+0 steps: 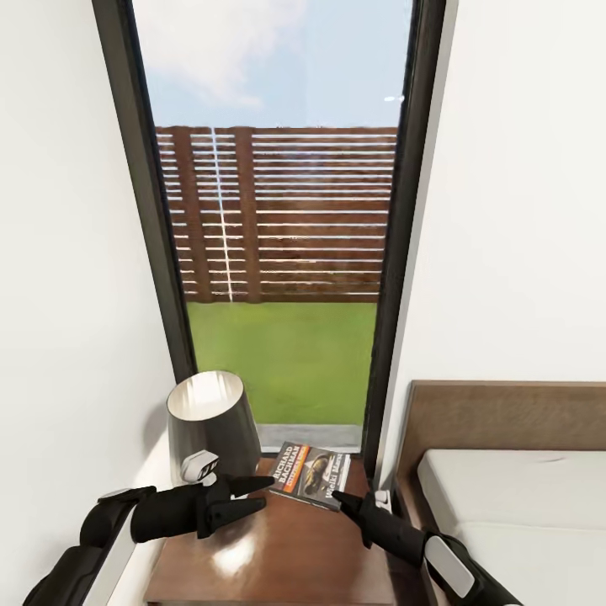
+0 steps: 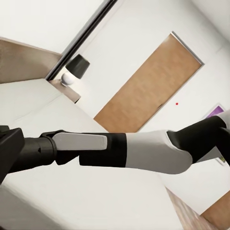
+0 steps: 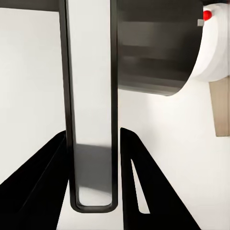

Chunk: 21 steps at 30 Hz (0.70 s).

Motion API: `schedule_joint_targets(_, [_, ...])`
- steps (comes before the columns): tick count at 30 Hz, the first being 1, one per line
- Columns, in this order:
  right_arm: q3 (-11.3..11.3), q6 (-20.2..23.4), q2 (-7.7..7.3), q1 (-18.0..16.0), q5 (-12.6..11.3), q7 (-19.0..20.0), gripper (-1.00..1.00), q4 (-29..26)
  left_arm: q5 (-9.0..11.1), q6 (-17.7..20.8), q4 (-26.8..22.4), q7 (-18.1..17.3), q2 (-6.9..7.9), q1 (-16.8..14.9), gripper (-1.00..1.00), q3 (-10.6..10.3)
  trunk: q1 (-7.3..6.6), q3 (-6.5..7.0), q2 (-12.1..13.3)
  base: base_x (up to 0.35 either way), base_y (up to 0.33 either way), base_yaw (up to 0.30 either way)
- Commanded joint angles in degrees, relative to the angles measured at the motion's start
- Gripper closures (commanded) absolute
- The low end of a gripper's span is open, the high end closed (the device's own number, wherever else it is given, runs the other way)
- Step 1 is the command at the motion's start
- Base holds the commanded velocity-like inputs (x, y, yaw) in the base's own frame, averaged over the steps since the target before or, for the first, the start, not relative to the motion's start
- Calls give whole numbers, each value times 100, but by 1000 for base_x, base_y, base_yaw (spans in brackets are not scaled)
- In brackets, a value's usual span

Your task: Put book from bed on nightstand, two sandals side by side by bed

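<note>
Right pincer [image 1: 337, 497] spread beside book [image 1: 310, 475], left pincer [image 1: 259, 486] level over nightstand [image 1: 278, 547]

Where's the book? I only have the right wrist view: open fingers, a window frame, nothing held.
Observer: In the head view the book lies flat on the nightstand, at the back by the window.
Operator: Is the right gripper touching it?
Observer: The right gripper has its tip at the book's near edge. I cannot tell whether they touch.
Operator: Left arm?
Observer: The left gripper points at the book's other side, just in front of the lamp.
</note>
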Motion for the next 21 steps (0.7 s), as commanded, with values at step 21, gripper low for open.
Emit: schedule_joint_targets(21, [52,17,3,-5,-56,-6,100,0,31,59,9,4,5,-4,-100,-19,462,-385,-849,0,0,0])
